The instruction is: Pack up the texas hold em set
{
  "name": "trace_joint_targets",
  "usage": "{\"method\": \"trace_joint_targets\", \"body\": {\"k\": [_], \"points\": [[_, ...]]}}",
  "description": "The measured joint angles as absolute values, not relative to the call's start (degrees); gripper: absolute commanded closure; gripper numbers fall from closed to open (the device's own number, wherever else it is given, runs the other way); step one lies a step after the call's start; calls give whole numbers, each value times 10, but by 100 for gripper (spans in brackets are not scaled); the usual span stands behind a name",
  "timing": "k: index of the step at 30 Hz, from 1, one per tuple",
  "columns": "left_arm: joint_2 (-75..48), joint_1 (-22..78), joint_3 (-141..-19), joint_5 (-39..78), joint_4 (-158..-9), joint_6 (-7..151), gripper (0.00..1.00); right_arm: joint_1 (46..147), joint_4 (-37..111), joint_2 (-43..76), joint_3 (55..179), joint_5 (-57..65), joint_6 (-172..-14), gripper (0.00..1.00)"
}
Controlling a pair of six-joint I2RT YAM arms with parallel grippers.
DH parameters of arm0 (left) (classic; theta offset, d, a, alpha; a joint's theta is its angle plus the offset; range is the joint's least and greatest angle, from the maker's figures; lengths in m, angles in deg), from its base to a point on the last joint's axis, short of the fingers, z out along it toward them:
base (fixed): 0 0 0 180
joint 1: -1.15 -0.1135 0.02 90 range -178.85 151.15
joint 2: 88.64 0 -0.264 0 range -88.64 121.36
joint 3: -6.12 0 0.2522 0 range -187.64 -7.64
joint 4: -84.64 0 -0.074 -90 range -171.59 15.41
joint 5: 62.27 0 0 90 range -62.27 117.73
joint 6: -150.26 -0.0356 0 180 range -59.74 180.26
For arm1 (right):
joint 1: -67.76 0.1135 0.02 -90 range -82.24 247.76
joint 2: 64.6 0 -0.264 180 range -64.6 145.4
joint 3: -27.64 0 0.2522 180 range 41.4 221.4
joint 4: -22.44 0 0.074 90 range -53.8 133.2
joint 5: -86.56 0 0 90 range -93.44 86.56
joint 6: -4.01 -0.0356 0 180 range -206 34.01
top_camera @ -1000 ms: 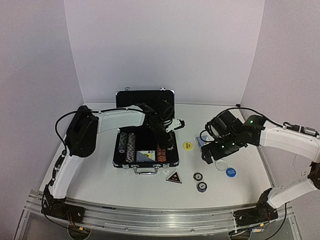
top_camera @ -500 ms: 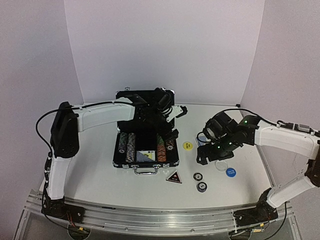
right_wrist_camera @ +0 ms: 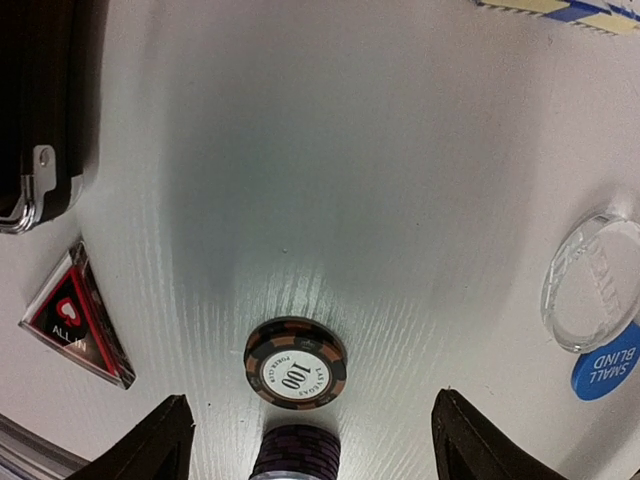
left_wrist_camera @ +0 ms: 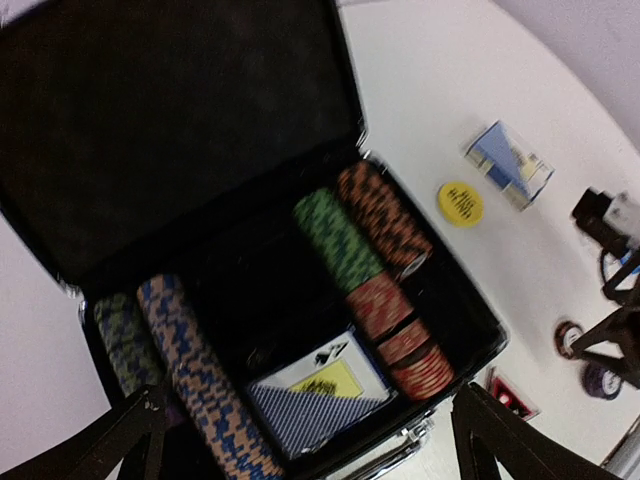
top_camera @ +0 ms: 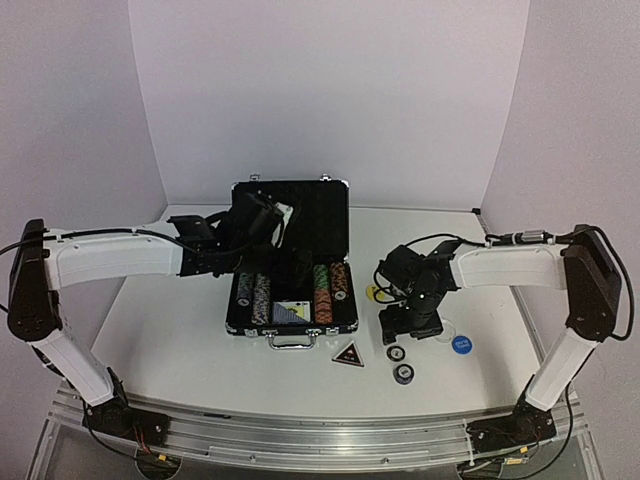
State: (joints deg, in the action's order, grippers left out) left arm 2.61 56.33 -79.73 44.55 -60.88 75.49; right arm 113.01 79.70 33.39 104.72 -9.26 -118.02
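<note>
A: Briefcase (top_camera: pixel 318 222), whereabouts?
B: Mid-table (top_camera: pixel 180 340), lid up, chip rows (top_camera: pixel 322 290) inside.
A: Left gripper (left_wrist_camera: pixel 315 440)?
B: Jaws wide apart, empty; drawn back leftward over the case.
A: Right gripper (right_wrist_camera: pixel 310 430)?
B: Moved over the loose chips (right_wrist_camera: pixel 295 363); jaws apart, narrower than before.

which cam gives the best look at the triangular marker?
Right wrist: the marker lies close and whole, its ALL IN lettering readable. The top view shows it whole but small, by the front corner of the case. The left wrist catches only a blurred red corner past the case's edge.
</note>
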Motion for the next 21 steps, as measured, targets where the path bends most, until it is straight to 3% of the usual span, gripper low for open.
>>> {"method": "trace_joint_targets", "body": {"k": [7, 21], "points": [[-12, 563, -684, 476, -571, 862, 0, 1132, 796, 368, 1048, -88, -1187, 27], [-78, 563, -651, 489, -580, 914, 0, 1168, 795, 407, 1049, -122, -1206, 37]]}}
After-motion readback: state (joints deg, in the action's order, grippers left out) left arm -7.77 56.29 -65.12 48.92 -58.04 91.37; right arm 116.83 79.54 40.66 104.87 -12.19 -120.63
